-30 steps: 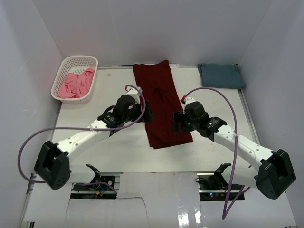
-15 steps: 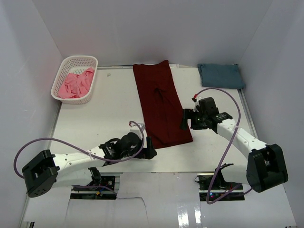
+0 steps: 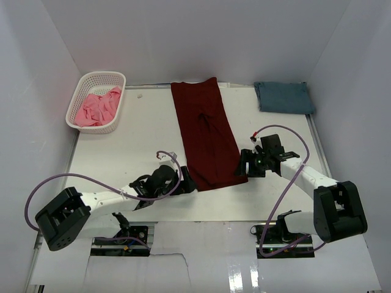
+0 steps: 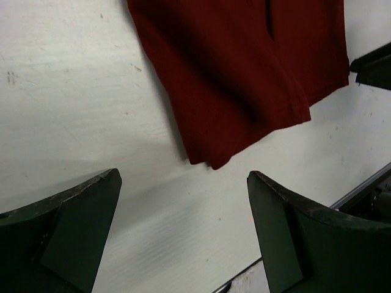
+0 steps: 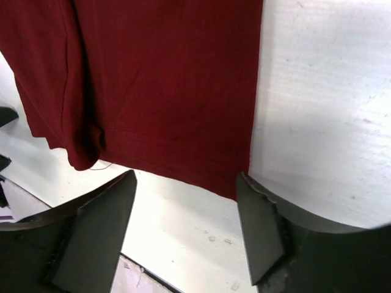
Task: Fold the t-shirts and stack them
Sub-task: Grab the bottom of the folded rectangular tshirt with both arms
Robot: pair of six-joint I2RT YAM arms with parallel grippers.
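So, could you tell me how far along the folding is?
Done: the blue shirt lies folded far right. In hand: the maroon shirt is a long strip, with the left gripper and right gripper open at its near corners. Left: the pink shirt, crumpled in the basket.

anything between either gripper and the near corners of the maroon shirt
Nothing visible. Only bare table lies between the left gripper and the maroon shirt at its near left corner, and between the right gripper and its near right corner. Both jaws stand open.
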